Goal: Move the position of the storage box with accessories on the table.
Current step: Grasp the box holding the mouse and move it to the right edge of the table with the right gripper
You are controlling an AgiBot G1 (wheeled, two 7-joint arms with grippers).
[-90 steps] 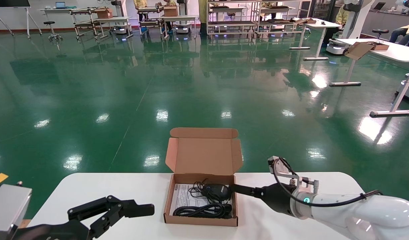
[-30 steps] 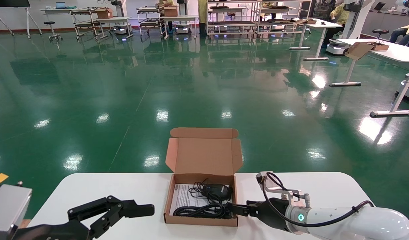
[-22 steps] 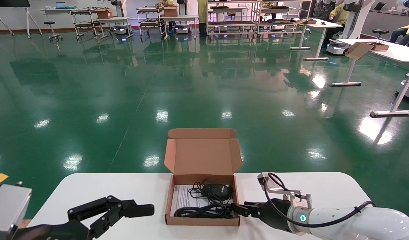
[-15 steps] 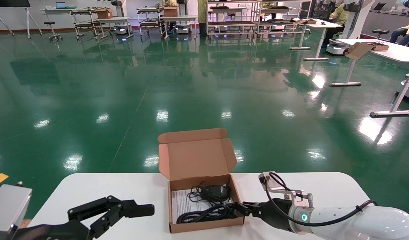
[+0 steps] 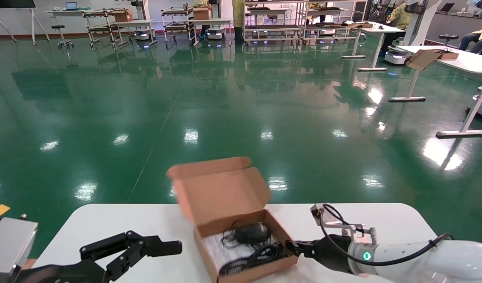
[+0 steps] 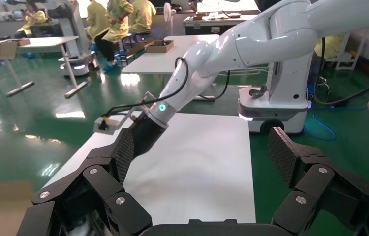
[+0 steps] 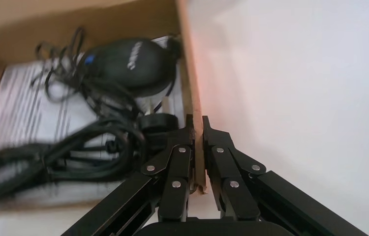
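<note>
One white counter (image 5: 107, 224) with rounded corners carries everything, and one cardboard storage box (image 5: 241, 271) sits on it near the robot's edge, about midway across and turned askew to that edge. Its hinged lid (image 5: 221, 194) stands open, tilted back toward the green floor, with a tuck flap along its top edge.

Two arms are in view. The right tool (image 5: 290, 247) reaches in low from the right, and its fingers (image 7: 185, 142) are pressed together on the box's right side wall (image 7: 192, 98), one finger inside the box and one outside, near the box's nearer right corner. The left tool (image 5: 162, 247) hovers over the counter's left part, well apart from the box, its fingers (image 6: 283, 155) spread wide and holding nothing.

Inside the box lie three accessories: one white printed leaflet (image 7: 22, 98) flat on the bottom, one coiled black cable (image 7: 59, 157) on top of it toward the nearer side, and one black wired mouse (image 7: 123, 61) toward the lid side, its thin cord looped loosely beside it.
</note>
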